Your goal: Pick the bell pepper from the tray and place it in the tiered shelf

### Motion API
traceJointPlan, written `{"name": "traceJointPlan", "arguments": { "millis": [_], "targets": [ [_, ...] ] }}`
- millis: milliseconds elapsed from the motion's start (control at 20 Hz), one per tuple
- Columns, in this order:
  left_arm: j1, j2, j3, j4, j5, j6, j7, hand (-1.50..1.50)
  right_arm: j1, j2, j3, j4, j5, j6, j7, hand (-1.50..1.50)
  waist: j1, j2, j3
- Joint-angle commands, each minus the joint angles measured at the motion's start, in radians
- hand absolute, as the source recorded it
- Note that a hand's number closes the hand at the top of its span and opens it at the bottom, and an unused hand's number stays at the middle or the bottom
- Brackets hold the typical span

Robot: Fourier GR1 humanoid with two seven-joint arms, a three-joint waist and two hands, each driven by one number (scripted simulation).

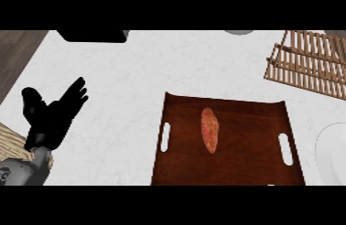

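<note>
A dark brown wooden tray (250,160) with two white handle slots lies at the lower middle of the counter. On it rests a long, narrow orange-red vegetable (209,129), lying lengthwise near the tray's centre. The slatted wooden tiered shelf (307,64) stands at the upper right. My left hand (51,114) shows at the left, well apart from the tray, fingers straight and pointing up, holding nothing. My right hand does not show.
A black object (94,35) sits at the top left edge. Part of a white plate (332,151) shows at the right edge. A woven mat (12,141) pokes in at the lower left. A grey round object (238,32) peeks in at the top.
</note>
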Motion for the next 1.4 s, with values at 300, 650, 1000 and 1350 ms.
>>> {"name": "traceJointPlan", "arguments": {
  "millis": [300,650,1000,1350],
  "targets": [
    [0.081,-0.074,-0.002,0.098,0.030,0.014,-0.035,0.00,-0.110,0.017,-0.182,0.150,-0.138,-0.081,0.019,-1.50,-0.014,0.019,-0.036],
    [0.094,-0.060,0.012,0.113,0.035,0.002,-0.053,0.00,-0.183,0.008,-0.302,0.219,-0.246,-0.107,0.055,-1.50,-0.017,0.018,-0.037],
    [0.098,-0.052,0.009,0.112,0.035,-0.004,-0.059,0.00,-0.159,-0.110,-0.345,0.234,-0.226,-0.238,0.036,-1.50,-0.034,0.018,-0.037],
    [0.112,-0.056,0.020,0.085,0.044,0.009,-0.059,0.00,-0.115,-0.242,-0.458,0.314,-0.281,-0.296,0.057,-1.50,-0.041,0.015,-0.035]
  ]
}}
